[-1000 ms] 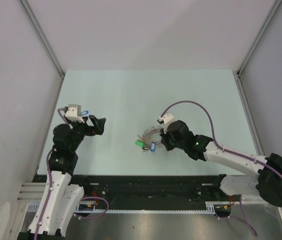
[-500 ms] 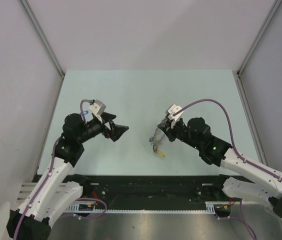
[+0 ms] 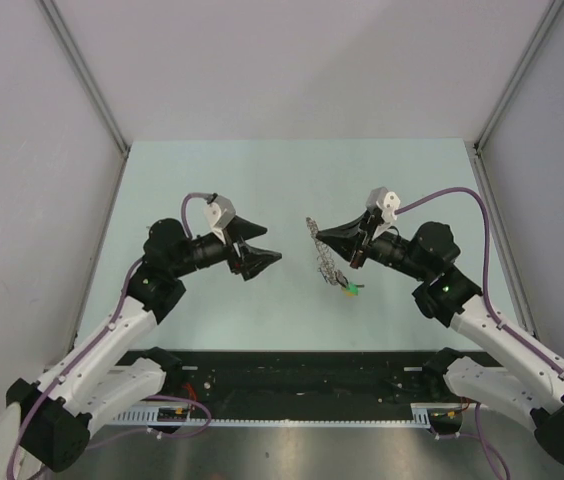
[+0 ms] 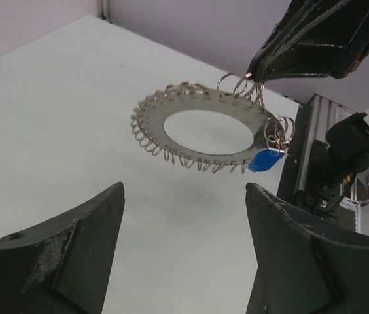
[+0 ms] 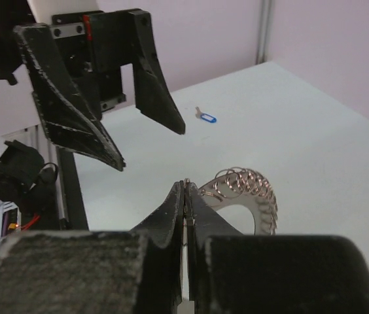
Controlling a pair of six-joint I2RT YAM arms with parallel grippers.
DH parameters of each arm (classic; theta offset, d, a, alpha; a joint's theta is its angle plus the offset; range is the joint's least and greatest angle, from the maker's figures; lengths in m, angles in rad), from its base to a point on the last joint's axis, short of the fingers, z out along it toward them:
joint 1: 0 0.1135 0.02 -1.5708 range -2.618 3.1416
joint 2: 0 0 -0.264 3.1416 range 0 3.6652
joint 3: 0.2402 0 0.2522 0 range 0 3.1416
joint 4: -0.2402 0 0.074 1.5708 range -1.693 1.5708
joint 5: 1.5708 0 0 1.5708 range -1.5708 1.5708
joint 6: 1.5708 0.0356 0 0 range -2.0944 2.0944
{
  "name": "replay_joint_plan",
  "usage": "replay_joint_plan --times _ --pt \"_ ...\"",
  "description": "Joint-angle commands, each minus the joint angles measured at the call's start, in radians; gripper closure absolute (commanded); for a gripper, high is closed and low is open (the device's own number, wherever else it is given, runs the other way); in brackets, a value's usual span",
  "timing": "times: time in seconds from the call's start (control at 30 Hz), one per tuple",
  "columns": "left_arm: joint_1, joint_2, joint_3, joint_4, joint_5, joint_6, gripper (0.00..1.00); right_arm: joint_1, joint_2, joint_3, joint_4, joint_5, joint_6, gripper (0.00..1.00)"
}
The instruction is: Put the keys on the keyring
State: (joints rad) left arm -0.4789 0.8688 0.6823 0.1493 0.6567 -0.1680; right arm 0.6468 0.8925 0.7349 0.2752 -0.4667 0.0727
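Note:
My right gripper [image 3: 320, 236] is shut on the rim of the keyring [image 3: 322, 255], a flat silver ring edged with small coils, and holds it above the table. The ring also shows in the left wrist view [image 4: 150, 122] and the right wrist view [image 5: 263, 204]. Keys hang from it: a green-headed one [image 3: 348, 290] and a blue one [image 4: 265, 159]. My left gripper [image 3: 265, 257] is open and empty, facing the ring from the left with a gap between them. Another blue key [image 5: 205, 118] lies loose on the table beyond the left gripper.
The pale green table [image 3: 262, 180] has grey walls at the left, back and right. A black rail [image 3: 292, 365] runs along the near edge by the arm bases.
My right gripper has lifted the keyring off the table and turned it towards the left arm. My left arm has swung in towards the centre and now faces the ring.

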Motion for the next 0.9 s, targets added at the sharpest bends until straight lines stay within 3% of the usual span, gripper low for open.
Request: replay_joint_plan --times 0.0,0.27,0.87 --pt "-0.049 0.050 0.063 0.148 0.049 -0.041 0.24 -0.009 0.013 0.021 0.174 -0.139 0.061 1.00" --pt "-0.105 0.111 0.082 0.255 0.089 -0.074 0.45 -0.012 0.037 0.021 0.196 -0.207 0.079 1.00" --pt "-0.178 0.173 0.080 0.311 0.118 -0.064 0.52 -0.012 0.092 0.021 0.216 -0.251 0.110 1.00"
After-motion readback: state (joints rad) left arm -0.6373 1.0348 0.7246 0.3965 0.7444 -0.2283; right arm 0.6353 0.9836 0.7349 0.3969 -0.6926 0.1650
